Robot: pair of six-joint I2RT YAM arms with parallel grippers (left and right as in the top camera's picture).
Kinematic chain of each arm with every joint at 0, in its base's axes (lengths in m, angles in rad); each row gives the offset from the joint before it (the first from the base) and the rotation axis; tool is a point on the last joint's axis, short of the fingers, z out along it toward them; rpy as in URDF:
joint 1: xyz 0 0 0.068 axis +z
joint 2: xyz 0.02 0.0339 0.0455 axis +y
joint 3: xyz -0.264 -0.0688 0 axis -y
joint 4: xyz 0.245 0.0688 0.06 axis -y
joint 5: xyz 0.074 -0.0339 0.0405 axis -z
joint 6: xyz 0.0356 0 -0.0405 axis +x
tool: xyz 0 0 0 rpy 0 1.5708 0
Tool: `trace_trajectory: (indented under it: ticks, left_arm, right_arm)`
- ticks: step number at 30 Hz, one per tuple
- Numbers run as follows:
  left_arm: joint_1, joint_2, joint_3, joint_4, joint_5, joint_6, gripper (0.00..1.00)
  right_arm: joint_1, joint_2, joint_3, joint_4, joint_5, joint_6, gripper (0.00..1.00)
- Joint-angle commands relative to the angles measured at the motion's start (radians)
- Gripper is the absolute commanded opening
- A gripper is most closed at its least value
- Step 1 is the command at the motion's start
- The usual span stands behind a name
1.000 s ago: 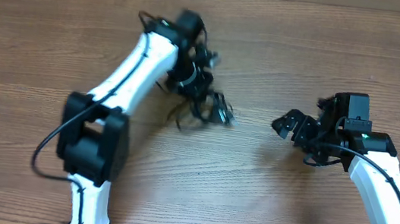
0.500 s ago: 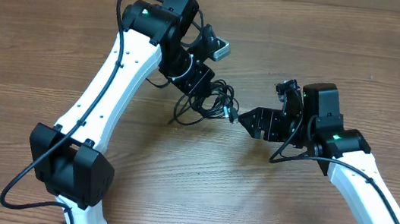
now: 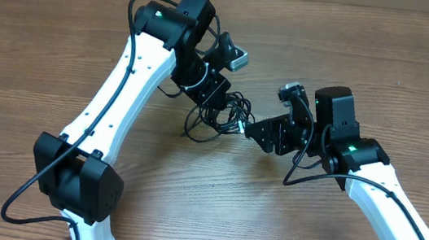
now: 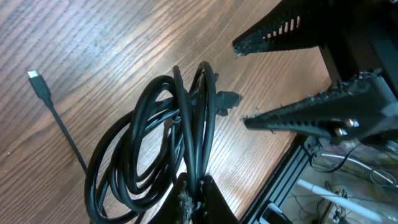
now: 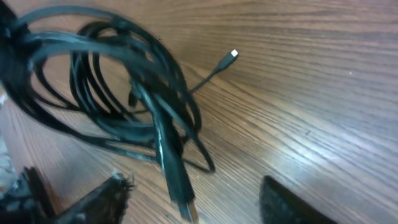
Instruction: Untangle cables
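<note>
The cables [image 3: 219, 112] are a coil of thin black cords in the middle of the wooden table. My left gripper [image 3: 216, 96] is shut on several strands of the coil [image 4: 186, 130], pinched between its fingers [image 4: 194, 198]. One loose end with a silvery plug [image 4: 38, 82] trails onto the table. My right gripper [image 3: 253, 130] is open, its fingers just right of the coil. In the right wrist view a silvery-tipped plug [image 5: 181, 199] lies between its open fingers [image 5: 193, 205], not gripped. Another small plug end [image 5: 232, 55] lies farther out.
The wooden table [image 3: 356, 39] stretches around both arms. The left arm [image 3: 110, 99] runs from the near left to the coil. The right arm [image 3: 385, 198] comes in from the near right. A metal frame edge [image 4: 292, 168] shows at the table's side.
My right gripper has moved left toward the coil and now has a plug end between its open fingers. My left gripper has lifted up, holding the coil, then stayed nearly still.
</note>
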Motion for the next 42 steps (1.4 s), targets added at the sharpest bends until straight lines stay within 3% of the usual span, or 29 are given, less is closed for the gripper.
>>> trace_trajectory:
  ticks: [1, 3, 16, 18, 21, 33, 37, 40, 42]
  left_arm:
    - [-0.008, 0.003, 0.002, 0.0, 0.034, 0.033, 0.04]
    - [-0.008, 0.003, 0.002, 0.0, 0.035, 0.033, 0.05]
    - [-0.008, 0.003, 0.002, -0.034, 0.171, 0.183, 0.04]
    - [-0.008, 0.003, 0.002, -0.041, 0.17, 0.191, 0.04]
    - [-0.007, 0.003, 0.002, -0.04, 0.161, 0.191, 0.04]
    - [-0.006, 0.003, 0.002, -0.033, 0.144, 0.19, 0.04]
    - [-0.006, 0.003, 0.002, -0.034, 0.144, 0.189, 0.04]
    - [-0.006, 0.003, 0.002, -0.034, 0.143, 0.19, 0.04]
    - [-0.006, 0.003, 0.002, -0.034, 0.144, 0.19, 0.04]
  right_arm:
    - [0.003, -0.003, 0.007, 0.013, -0.019, -0.027, 0.53]
    - [0.003, -0.003, 0.007, 0.016, -0.02, -0.027, 0.45]
    - [0.003, -0.003, 0.007, 0.039, -0.056, -0.027, 0.42]
    - [0.003, -0.003, 0.007, 0.04, -0.056, -0.027, 0.31]
    - [0.003, -0.003, 0.007, 0.038, -0.056, -0.027, 0.04]
    - [0.003, -0.003, 0.007, -0.029, -0.092, -0.024, 0.04]
    - [0.003, -0.003, 0.007, -0.028, -0.093, -0.024, 0.24]
    - [0.003, -0.003, 0.007, -0.02, -0.09, -0.024, 0.26]
    - [0.003, -0.003, 0.007, -0.006, -0.077, -0.024, 0.21]
